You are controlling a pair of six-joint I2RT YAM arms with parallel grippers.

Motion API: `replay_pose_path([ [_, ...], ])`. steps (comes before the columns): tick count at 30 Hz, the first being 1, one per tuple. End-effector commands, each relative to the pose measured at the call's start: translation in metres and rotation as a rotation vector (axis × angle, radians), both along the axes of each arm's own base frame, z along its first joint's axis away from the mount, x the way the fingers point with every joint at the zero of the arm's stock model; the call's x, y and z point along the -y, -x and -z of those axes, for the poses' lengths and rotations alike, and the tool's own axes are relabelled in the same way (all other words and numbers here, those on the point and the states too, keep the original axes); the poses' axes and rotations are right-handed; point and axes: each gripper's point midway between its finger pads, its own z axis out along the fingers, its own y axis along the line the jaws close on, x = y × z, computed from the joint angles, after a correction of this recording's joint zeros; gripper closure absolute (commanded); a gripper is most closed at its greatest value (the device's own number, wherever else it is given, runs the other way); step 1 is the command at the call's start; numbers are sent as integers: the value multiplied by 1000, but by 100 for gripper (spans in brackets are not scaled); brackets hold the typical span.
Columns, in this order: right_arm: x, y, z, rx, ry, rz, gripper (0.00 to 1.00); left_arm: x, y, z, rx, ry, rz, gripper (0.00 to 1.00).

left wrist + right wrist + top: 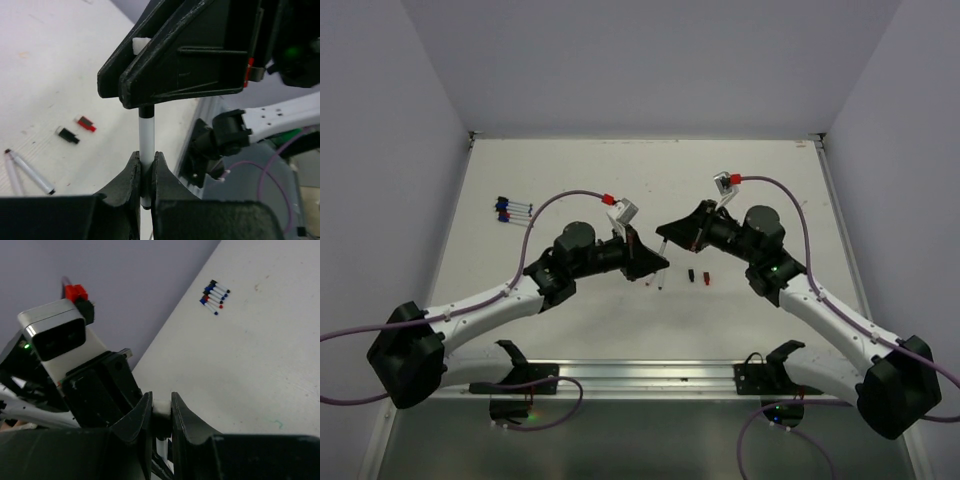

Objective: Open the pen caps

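I have left gripper (145, 170) pinching the pen (146, 135) by its barrel, right gripper (161, 412) pinching its cap end. Black cap (67, 135) and red cap (86, 123) lie off, right of my fingers; capped pens (215, 296) not yet done.

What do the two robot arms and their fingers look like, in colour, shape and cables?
Both arms have white link shells with black joint housings: the left arm and the right arm. Each ends in black, wedge-shaped plastic fingers. A thin purple cable with a red connector runs to a small grey wrist camera on each arm.
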Motion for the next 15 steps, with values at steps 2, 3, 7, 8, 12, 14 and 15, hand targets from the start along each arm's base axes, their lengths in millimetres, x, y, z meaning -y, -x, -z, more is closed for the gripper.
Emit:
replay_pose_path([
  [2,-13,22,-34,202,-167,-191,100,-5,58,-90,171,363,377,100],
  [3,-16,34,-52,255,-236,-262,100,-8,70,-100,211,404,430,100],
  [7,-19,47,-60,269,-323,-348,100,-11,74,-112,219,427,466,100],
  [8,-19,47,-62,266,-328,-345,100,-9,62,-113,212,417,400,100],
  [12,-12,19,-20,173,-73,-164,100,-24,-33,-53,-3,17,-150,100],
  [14,4,-9,-18,186,39,9,100,-62,-76,-13,-81,-198,-488,100],
  [15,14,-12,7,92,140,69,100,-82,-78,1,-134,-313,-611,100],
])
